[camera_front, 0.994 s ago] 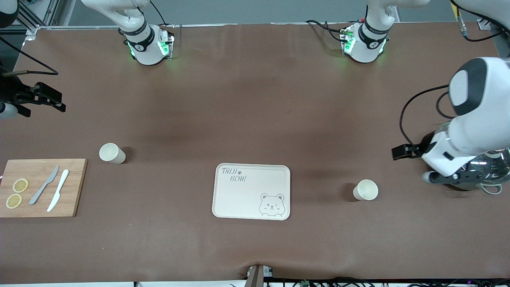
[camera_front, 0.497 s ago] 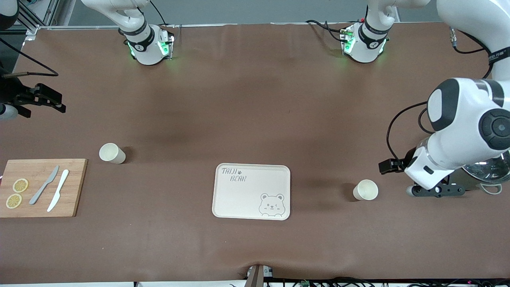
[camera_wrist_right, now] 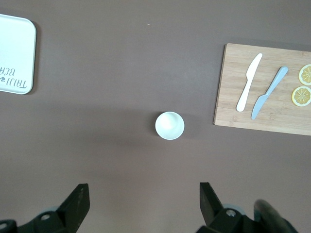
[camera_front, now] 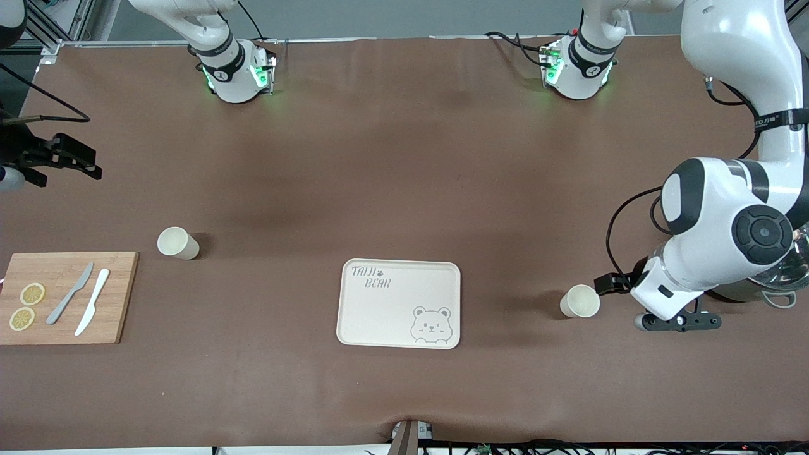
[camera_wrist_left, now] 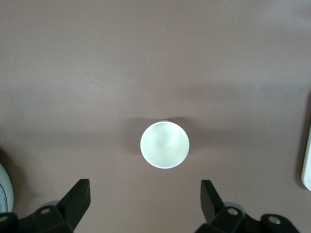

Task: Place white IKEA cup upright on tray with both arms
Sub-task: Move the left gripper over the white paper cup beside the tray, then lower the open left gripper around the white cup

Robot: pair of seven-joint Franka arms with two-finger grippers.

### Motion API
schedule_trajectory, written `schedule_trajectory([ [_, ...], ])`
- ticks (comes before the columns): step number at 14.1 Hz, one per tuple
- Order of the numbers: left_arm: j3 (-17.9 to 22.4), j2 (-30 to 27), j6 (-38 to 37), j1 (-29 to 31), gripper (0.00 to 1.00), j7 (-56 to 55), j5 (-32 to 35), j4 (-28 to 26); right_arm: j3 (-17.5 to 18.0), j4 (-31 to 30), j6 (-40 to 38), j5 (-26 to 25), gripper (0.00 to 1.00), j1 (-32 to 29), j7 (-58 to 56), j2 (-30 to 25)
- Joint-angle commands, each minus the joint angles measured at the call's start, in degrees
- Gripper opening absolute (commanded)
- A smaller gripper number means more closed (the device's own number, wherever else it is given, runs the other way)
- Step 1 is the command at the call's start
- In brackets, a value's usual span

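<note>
Surface (camera_front: 404, 189): brown, carrying every item listed below. My left arm (camera_front: 727, 227) reaches in from its base at the top of the front view and bends down at its own end of the surface; my right arm waits high at its own end.

Cutting board (camera_front: 63, 297): wooden, at the right arm's end, with two knives (camera_front: 81, 300) and two lemon slices (camera_front: 26, 306) lying on it.

Tray (camera_front: 379, 316): cream, flat, with nothing on it, midway between the two ends. It carries grey lettering and a bear drawing (camera_front: 431, 325).

Cup near left arm (camera_front: 579, 301): white, upright, mouth up, standing on the surface beside the tray toward the left arm's end, not touching the tray.

Second cup (camera_front: 177, 242): white, upright, just beside the cutting board and farther from the front camera than the tray.

Left claw (camera_wrist_left: 146, 204): fingers spread wide, holding nothing, hovering well above the nearer cup.

Right claw (camera_wrist_right: 144, 206): fingers spread wide, holding nothing, high over bare surface near the second cup.
</note>
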Motion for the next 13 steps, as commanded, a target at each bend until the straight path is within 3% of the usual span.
schedule_trajectory([
  [1, 0.14, 1.83, 1.56, 0.53, 1.00, 1.31, -1.19, 1.21, 0.50, 1.53, -0.62, -0.03, 1.00, -0.87, -0.30, 0.98],
  [7, 0.14, 2.45, 8.86, 0.71, 1.00, 1.14, -3.56, -2.91, 0.50, 1.62, -0.80, -0.12, 1.00, -0.79, -0.39, 1.16],
  [10, 0.05, 1.66, 17.10, 0.53, 1.00, 1.05, -3.56, -9.58, 0.50, 1.62, -0.80, -0.21, 1.00, -0.79, -0.39, 1.16],
  [13, 0.05, 1.92, 17.92, 0.09, 1.00, 0.35, -3.56, -10.30, 0.50, 1.53, -0.80, -0.29, 1.00, -0.79, -0.39, 1.24],
])
